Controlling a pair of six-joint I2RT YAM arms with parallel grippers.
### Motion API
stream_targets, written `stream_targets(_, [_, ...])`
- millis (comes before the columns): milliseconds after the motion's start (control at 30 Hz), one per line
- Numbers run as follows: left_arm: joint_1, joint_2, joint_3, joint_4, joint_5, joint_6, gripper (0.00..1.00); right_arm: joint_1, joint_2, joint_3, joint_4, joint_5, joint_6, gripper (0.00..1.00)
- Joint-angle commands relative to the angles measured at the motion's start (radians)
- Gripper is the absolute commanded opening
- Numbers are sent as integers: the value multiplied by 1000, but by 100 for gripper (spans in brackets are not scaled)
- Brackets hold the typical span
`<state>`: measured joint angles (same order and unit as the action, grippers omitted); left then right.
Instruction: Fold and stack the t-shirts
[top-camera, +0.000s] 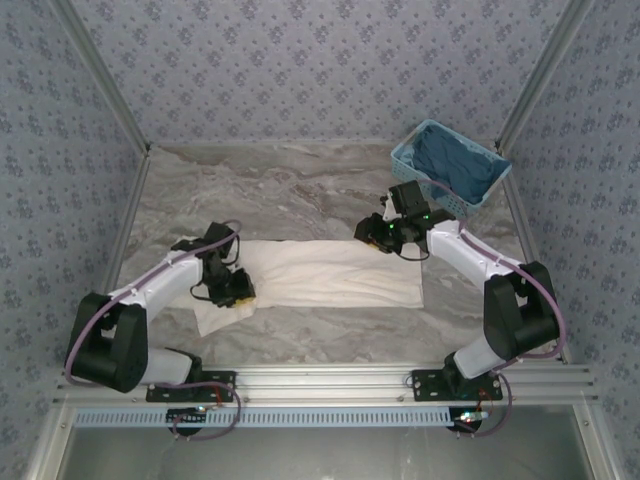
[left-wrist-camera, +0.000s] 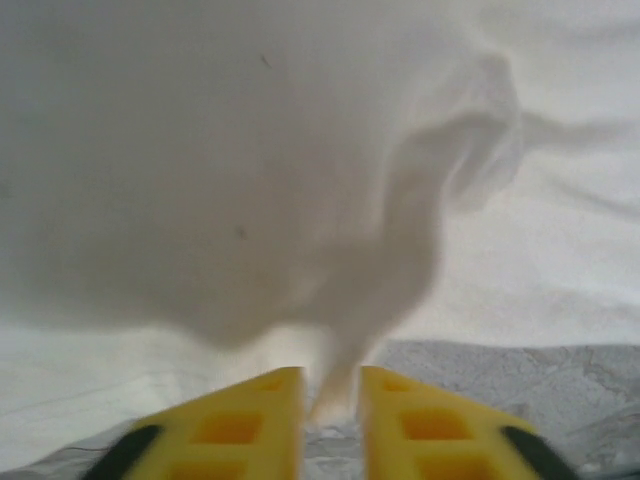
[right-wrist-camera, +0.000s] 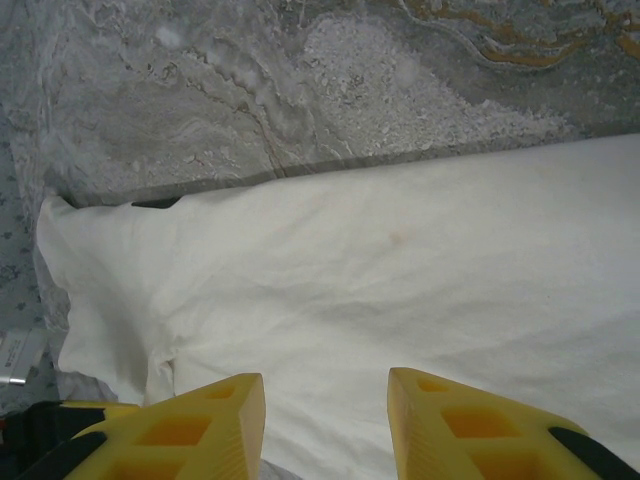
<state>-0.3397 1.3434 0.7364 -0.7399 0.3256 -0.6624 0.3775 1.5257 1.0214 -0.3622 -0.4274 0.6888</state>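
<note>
On the marbled table (top-camera: 300, 190), a wrinkled cream t-shirt (top-camera: 340, 275) lies in a long strip. Left gripper (left-wrist-camera: 332, 385), bent low at its left end, is opening slightly at a soft fold; right gripper (right-wrist-camera: 325, 390) hovers spread.

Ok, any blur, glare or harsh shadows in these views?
Left wrist: the t-shirt bunched near the lens is badly out of focus. Right wrist: its wrinkles and the marble table are sharp. Top external: even light, soft shadows, no glare.
</note>
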Motion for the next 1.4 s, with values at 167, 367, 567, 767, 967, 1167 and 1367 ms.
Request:
stream_targets(167, [-27,-5,-25,14,119,2,38,0,-27,-31,3,-13,1,39])
stream_targets(367, [75,-30,0,-21,109,46,36,21,-33,-29,30,-30,-12,39])
stream_targets(567, [107,-23,46,17,54,14,43,33,-25,-29,42,-33,-2,39])
stream_targets(767, [34,80,62,91,79,0,40,35,-25,-13,46,-54,-6,39])
stream_targets(967, [-39,153,101,113,70,-19,33,38,-26,-4,82,-97,-6,39])
stream_targets(1167, [-86,198,122,93,28,-12,31,40,-20,-10,93,-99,1,39])
stream_targets(1367, [-118,272,129,92,19,6,31,41,-10,-14,107,-103,6,39])
